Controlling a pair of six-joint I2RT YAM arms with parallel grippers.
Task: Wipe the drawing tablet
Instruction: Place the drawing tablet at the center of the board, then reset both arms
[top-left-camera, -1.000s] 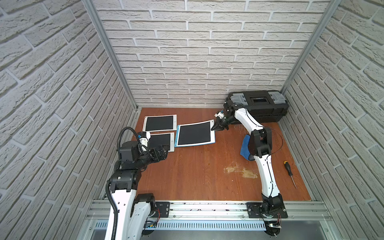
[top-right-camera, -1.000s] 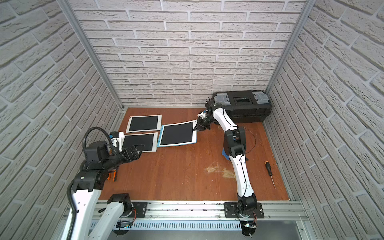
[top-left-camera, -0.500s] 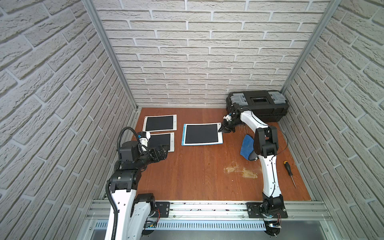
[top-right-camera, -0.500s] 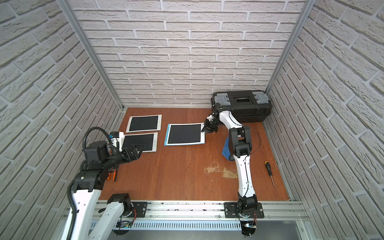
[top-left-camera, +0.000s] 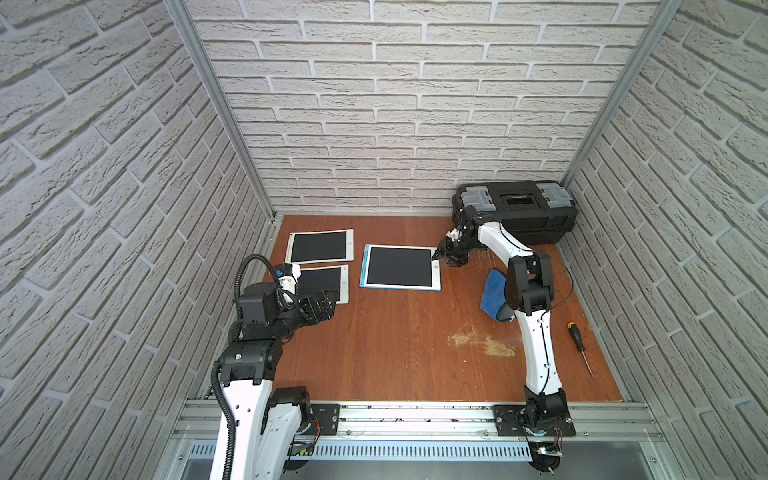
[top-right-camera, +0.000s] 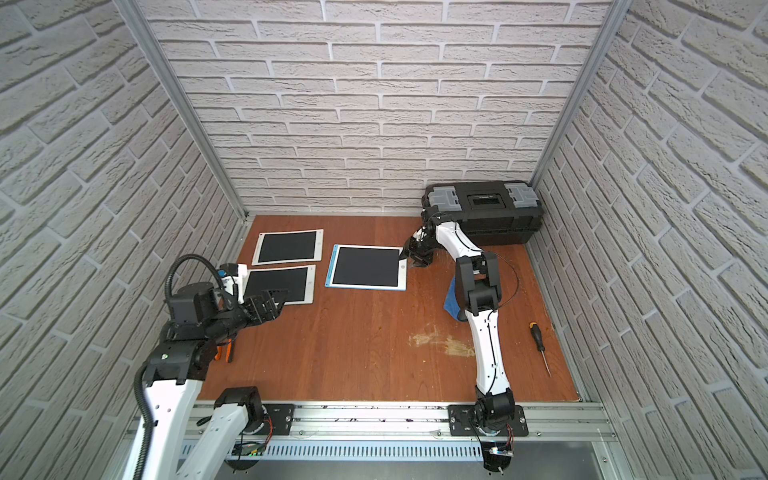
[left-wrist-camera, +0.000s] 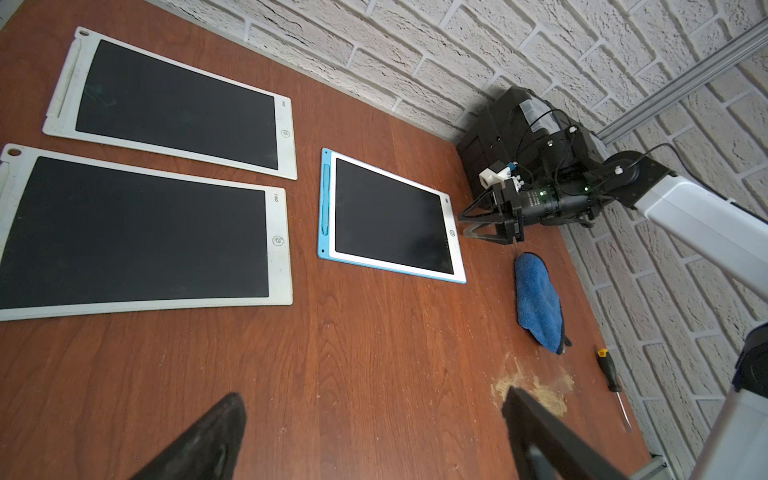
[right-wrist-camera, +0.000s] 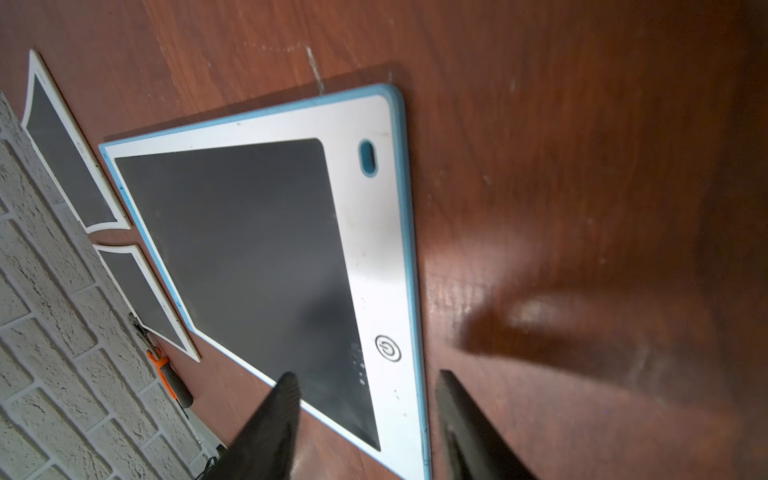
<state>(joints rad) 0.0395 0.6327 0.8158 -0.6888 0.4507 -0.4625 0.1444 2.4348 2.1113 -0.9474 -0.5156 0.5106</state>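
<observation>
Inspecting from the table's (top-left-camera: 374, 374) near edge: my left claw (top-left-camera: 327, 302) hangs near the left edge, jaws wide, holding nothing. A screwdriver (top-left-camera: 578, 341) lies by the right edge, with a pale scuffed patch (top-left-camera: 478, 343) on the wood inboard of it. Farther in, a blue cloth (top-left-camera: 492, 291) lies partly behind my right arm. The blue-edged drawing tablet (top-left-camera: 399, 267) lies flat mid-table toward the far edge, screen dark. My right claw (top-left-camera: 444, 258) sits at its far right corner, jaws parted, gripping nothing. Two white tablets (top-left-camera: 320, 246) lie beside the left edge. A black toolbox (top-left-camera: 515, 208) occupies the far right corner.
</observation>
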